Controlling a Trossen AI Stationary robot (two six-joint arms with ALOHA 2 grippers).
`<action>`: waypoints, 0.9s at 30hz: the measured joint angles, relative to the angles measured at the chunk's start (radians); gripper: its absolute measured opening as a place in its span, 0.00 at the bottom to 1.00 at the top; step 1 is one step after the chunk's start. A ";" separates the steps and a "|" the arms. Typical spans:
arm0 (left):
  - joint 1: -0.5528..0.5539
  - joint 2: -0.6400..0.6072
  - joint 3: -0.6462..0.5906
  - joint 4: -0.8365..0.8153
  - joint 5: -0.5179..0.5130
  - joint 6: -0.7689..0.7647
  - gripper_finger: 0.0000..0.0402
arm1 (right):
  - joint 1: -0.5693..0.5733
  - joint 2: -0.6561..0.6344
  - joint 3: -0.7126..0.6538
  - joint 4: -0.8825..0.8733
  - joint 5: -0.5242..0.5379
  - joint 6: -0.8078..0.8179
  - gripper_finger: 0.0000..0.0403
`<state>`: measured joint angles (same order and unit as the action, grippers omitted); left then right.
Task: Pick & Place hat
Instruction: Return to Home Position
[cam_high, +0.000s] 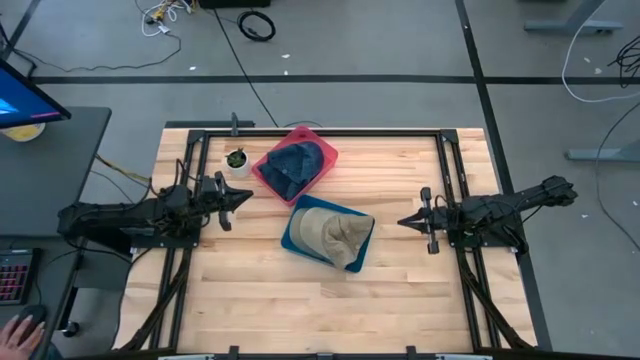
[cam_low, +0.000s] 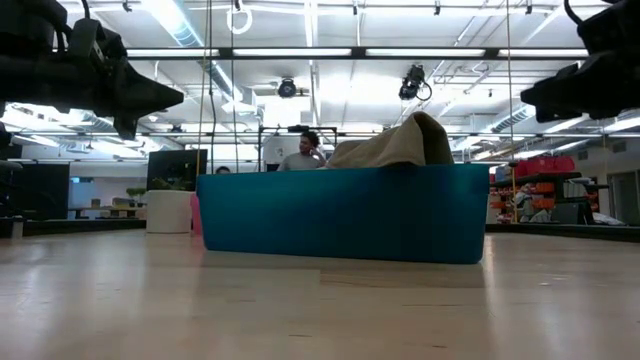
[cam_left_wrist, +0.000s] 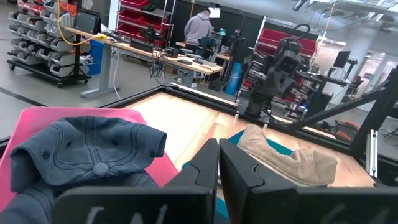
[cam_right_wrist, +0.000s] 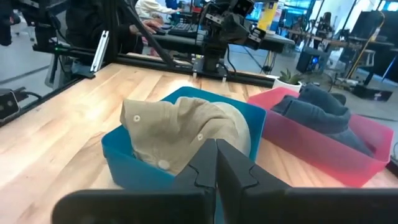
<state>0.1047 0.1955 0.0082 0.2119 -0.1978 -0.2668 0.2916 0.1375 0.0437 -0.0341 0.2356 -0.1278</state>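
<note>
A tan cap (cam_high: 333, 234) lies in a blue tray (cam_high: 291, 240) at the table's middle; it also shows in the right wrist view (cam_right_wrist: 180, 134) and rises over the tray's rim in the low view (cam_low: 395, 145). A blue denim cap (cam_high: 295, 163) sits in a pink tray (cam_high: 268, 176) just beyond it, seen as well in the left wrist view (cam_left_wrist: 87, 155). My left gripper (cam_high: 243, 199) hovers shut at the table's left, short of the pink tray. My right gripper (cam_high: 405, 221) hovers shut at the right, short of the blue tray. Neither touches anything.
A small potted plant in a white pot (cam_high: 237, 161) stands left of the pink tray, close to my left gripper. A black frame (cam_high: 320, 131) borders the table. Bare wood (cam_high: 300, 310) fills the near half. A person's hand (cam_high: 22, 330) shows off the table's near left.
</note>
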 joint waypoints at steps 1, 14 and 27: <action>0.000 0.000 0.000 0.000 0.000 0.000 0.05 | 0.000 0.000 0.000 0.000 0.000 0.009 0.02; 0.000 0.000 0.000 0.000 0.000 0.000 0.05 | 0.000 0.000 0.000 0.001 0.000 0.015 0.02; 0.000 0.000 -0.001 0.000 0.000 -0.001 0.05 | 0.000 0.000 0.000 0.001 0.001 0.015 0.02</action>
<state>0.1047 0.1955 0.0074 0.2123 -0.1978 -0.2676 0.2916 0.1375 0.0441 -0.0334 0.2367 -0.1131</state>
